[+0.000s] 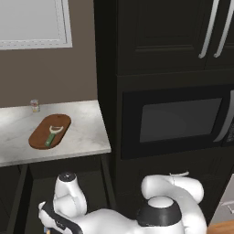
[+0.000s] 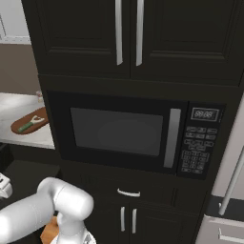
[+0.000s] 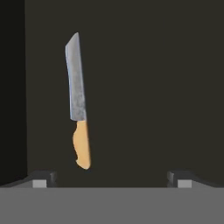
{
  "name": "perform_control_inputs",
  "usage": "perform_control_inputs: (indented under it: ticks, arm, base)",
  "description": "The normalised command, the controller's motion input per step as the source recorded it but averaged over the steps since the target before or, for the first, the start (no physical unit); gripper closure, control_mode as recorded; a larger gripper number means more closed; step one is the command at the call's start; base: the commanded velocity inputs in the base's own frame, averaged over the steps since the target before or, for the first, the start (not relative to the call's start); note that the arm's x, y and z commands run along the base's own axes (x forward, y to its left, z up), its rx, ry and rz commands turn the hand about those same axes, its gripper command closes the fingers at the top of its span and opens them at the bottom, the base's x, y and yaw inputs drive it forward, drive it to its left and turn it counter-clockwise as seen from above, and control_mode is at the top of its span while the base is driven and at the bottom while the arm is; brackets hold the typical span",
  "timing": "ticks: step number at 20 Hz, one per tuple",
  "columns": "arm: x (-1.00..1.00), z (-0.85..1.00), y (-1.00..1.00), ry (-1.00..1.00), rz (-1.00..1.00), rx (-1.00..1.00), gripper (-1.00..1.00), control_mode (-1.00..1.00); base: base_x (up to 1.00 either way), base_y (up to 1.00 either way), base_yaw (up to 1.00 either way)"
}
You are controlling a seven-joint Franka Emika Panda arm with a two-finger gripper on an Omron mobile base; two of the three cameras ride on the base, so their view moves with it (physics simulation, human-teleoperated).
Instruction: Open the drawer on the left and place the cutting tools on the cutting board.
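Observation:
The brown cutting board (image 1: 61, 123) lies on the marble counter (image 1: 87, 132), with the green-handled peeler (image 1: 52, 135) resting on it; both also show at the far left as board (image 2: 21, 126) and peeler (image 2: 33, 121). In the hand view a knife (image 3: 78, 105) with a grey blade and a tan handle lies on the dark floor of the drawer (image 3: 153, 87). My gripper (image 3: 112, 180) hovers over it, open wide, its two fingertips spread to either side below the handle end and nothing between them. The arm bends down low beneath the counter.
A small glass jar (image 1: 34, 106) stands at the back of the counter. A tall black cabinet with a built-in microwave (image 1: 178, 121) rises right of the counter. A dark wall of the drawer runs along the left of the hand view.

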Motion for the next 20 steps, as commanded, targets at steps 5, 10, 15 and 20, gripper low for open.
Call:
perform_control_inputs:
  ticks: [5,10,15,20]
  arm:
    - [0.15,-0.32,0.22,0.08,0.00,0.00,-1.00,-1.00]
    - [0.15,-0.32,0.29,0.10,0.00,-0.01,-1.00,-1.00]
    - [0.13,-0.41,0.31,0.09,0.00,-0.06,-1.00,-1.00]
    - [0.03,-0.56,0.31,0.06,0.01,-0.13,-1.00,-1.00]
  base:
    - [0.00,0.00,0.00]
    - [0.00,0.00,0.00]
    - [0.00,0.00,0.00]
    - [0.00,0.00,0.00]
